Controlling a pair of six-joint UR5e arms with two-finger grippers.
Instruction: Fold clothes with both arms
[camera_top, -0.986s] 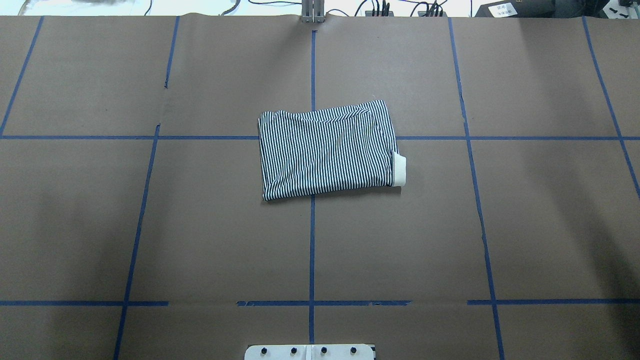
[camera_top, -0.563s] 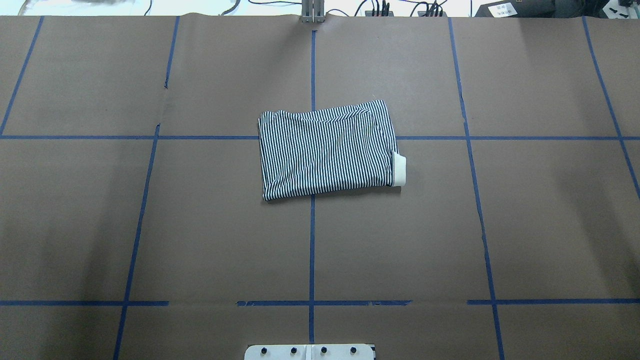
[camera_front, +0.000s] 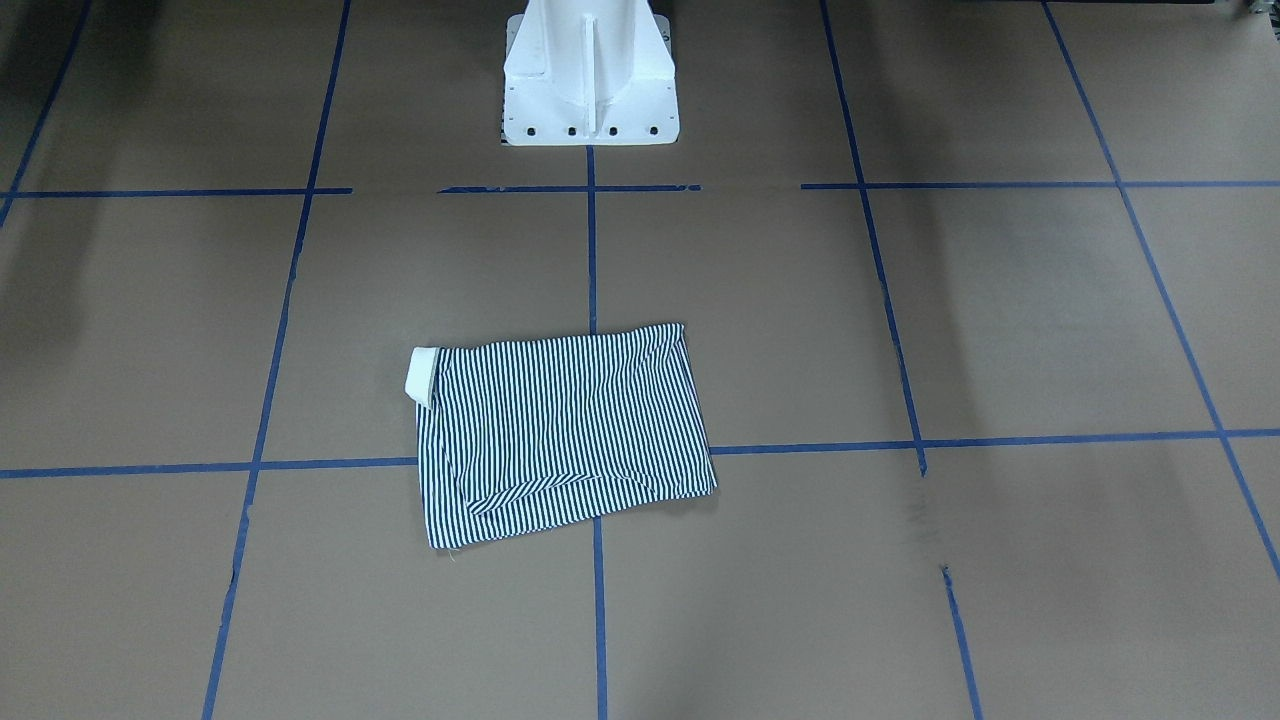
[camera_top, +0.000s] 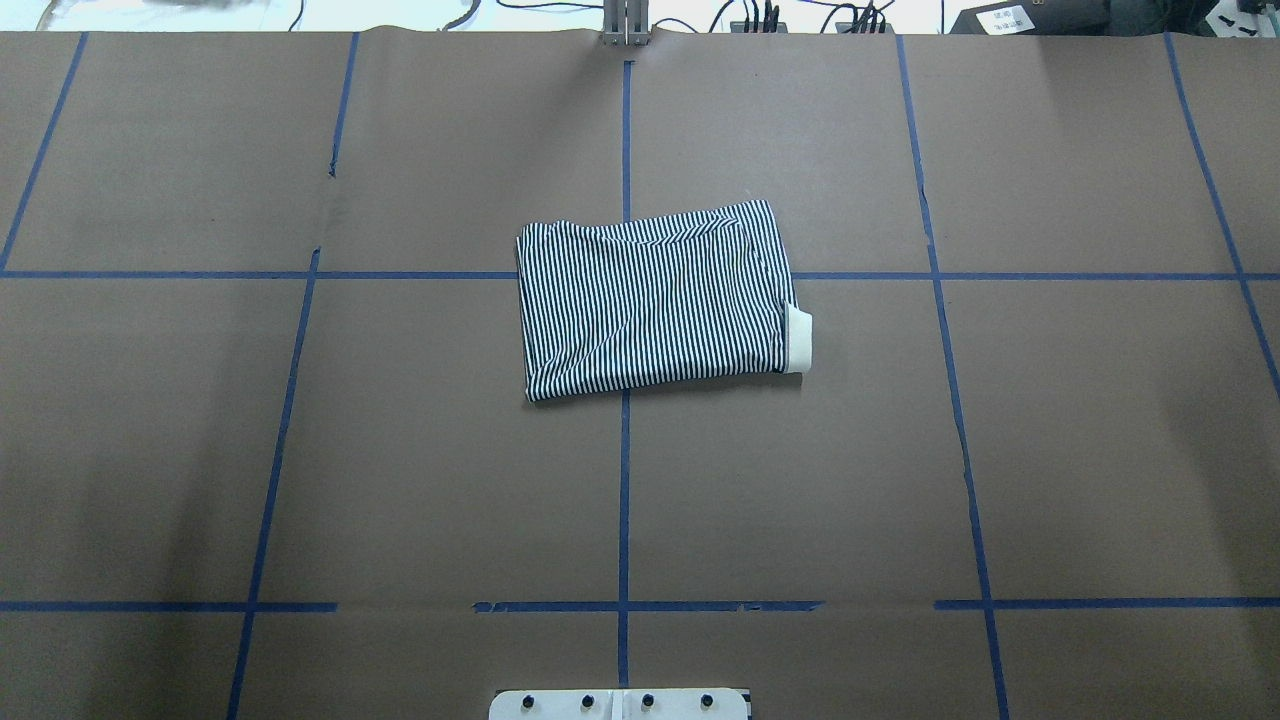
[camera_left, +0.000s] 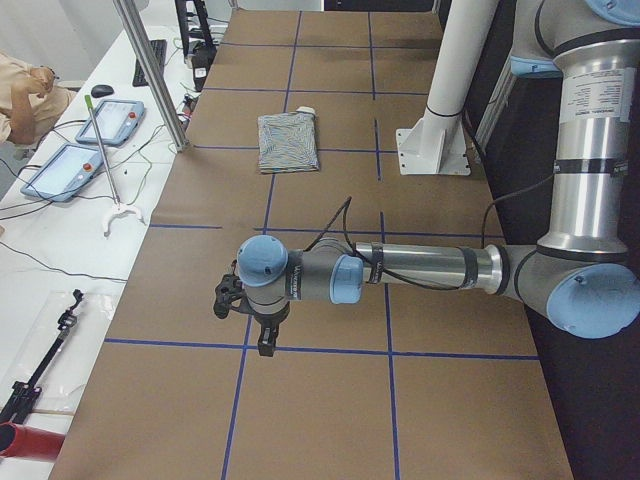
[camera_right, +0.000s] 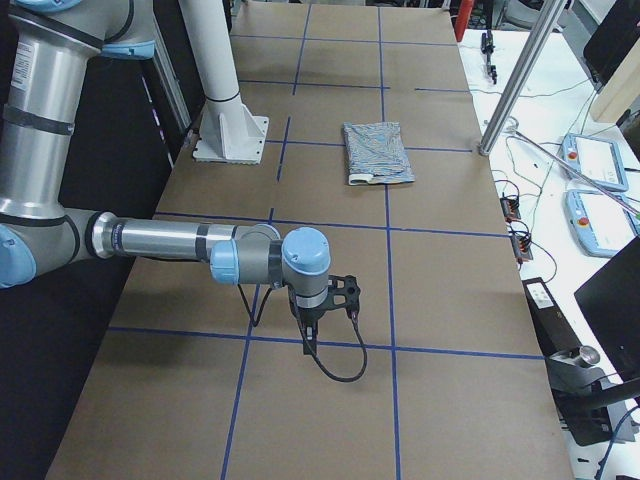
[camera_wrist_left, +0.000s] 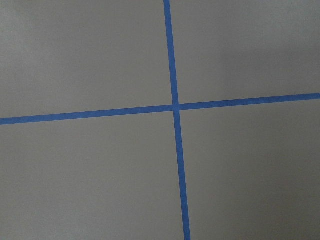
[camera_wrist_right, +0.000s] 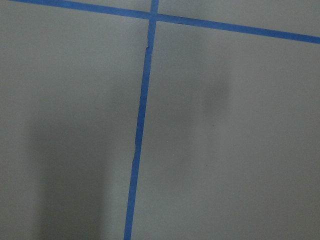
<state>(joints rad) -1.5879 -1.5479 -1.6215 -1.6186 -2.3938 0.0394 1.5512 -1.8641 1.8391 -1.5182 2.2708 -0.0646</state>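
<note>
Your bench (camera_top: 400, 450) is brown, gridded with blue tape (camera_top: 624, 500); on it you see 1 folded striped polo shirt (camera_top: 650, 305) over a tape crossing, plus the white pedestal (camera_front: 590, 75).

Soft striped cloth shirt (camera_top: 655, 305) on matt brown paper-covered table (camera_top: 400, 480); glossy blue tape lines (camera_top: 624, 500).

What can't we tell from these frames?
- left gripper: seen only in exterior left, small and dark; jaws open or shut unreadable.
- right gripper: same, exterior right only.
- shirt: inner layers hidden by its own fold, every view.
- wrist views: only taped table, no jaws.
</note>
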